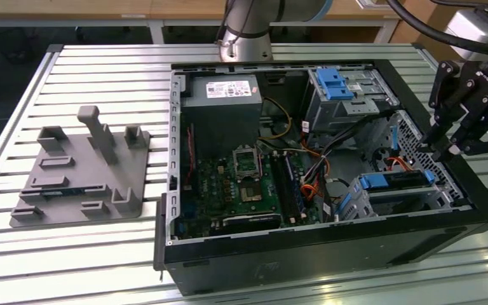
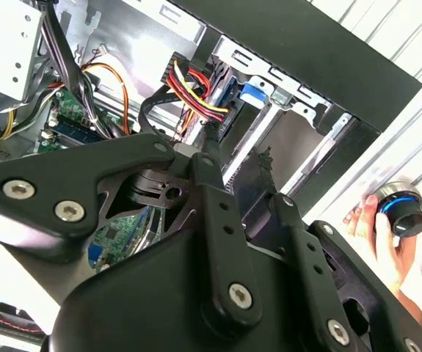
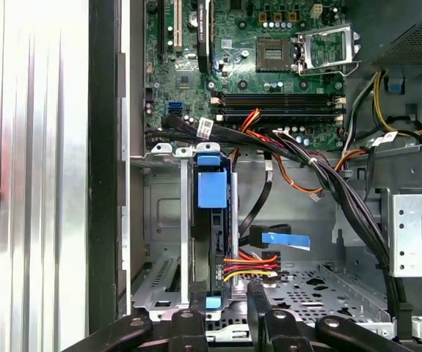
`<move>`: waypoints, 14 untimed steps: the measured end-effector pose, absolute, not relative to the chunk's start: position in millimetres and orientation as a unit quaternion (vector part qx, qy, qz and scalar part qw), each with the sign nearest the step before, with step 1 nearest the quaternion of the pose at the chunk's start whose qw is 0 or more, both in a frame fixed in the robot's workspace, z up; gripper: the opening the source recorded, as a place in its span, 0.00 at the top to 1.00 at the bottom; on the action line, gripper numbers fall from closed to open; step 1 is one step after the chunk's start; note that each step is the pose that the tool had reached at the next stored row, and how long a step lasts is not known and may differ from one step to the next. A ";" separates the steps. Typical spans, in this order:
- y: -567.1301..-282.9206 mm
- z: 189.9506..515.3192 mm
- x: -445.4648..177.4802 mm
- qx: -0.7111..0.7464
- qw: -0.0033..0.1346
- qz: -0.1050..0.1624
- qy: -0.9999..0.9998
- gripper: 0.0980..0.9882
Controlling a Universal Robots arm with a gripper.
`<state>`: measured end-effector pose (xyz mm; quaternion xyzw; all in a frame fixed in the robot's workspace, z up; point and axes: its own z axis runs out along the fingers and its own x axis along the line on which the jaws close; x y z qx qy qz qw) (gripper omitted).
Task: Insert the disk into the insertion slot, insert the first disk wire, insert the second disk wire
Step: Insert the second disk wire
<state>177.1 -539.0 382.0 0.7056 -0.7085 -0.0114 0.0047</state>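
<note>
On the exterior view's left, a grey holding fixture (image 1: 79, 175) sits on the slatted table (image 1: 100, 63). Next comes the open computer case (image 1: 312, 254) with its motherboard (image 1: 236, 190) facing up. Toward the back is the taller bay (image 1: 367, 89) with the blue latch, which is not the target.

Further right, the disk (image 1: 396, 183) in its blue caddy already lies inside the insertion slot (image 1: 401, 202), the low grey cage at the case's lower right in the exterior view. In the first wrist view, a red, yellow and black power lead (image 3: 249, 265) runs up to the disk's edge; I cannot tell whether its plug is fully home. A black data cable (image 3: 284, 240) with a blue tab lies just beside it and seems loose. At the far right, the gripper (image 1: 447, 152) hangs over the case rim above the cage, with its jaws apart and nothing held.

So the work looks to be at the wires. To do that well, I judge the gripper should take a plug by its hard body and not by the strands. It should then line the plug up square with the disk's port and press straight along the disk's plane, keeping out of the harness bundle (image 3: 328, 183) that crosses beside the cage. A person's hand (image 2: 379, 242) is outside the case wall, so slow travel on that side seems wise.
</note>
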 end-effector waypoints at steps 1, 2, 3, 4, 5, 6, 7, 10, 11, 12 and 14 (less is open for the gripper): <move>-539.1 382.0 177.1 0.706 0.005 -0.011 -0.709 0.71; -539.1 382.0 177.1 0.706 0.005 -0.011 -0.709 0.71; -539.1 382.0 177.1 0.706 0.005 -0.012 -0.709 0.71; -539.1 382.0 177.1 0.706 0.005 -0.012 -0.709 0.71; -539.1 382.0 177.1 0.706 0.005 -0.012 -0.709 0.71; -539.0 382.0 177.1 0.706 0.005 -0.012 -0.709 0.71; -539.0 382.0 177.1 0.706 0.005 -0.012 -0.709 0.71; -537.8 382.0 177.5 0.706 0.006 -0.011 -0.709 0.71; -534.5 382.0 177.5 0.705 0.010 -0.007 -0.709 0.71; -531.5 382.0 177.5 0.705 0.016 -0.002 -0.709 0.71; -524.8 381.4 177.5 0.705 0.027 0.008 -0.709 0.71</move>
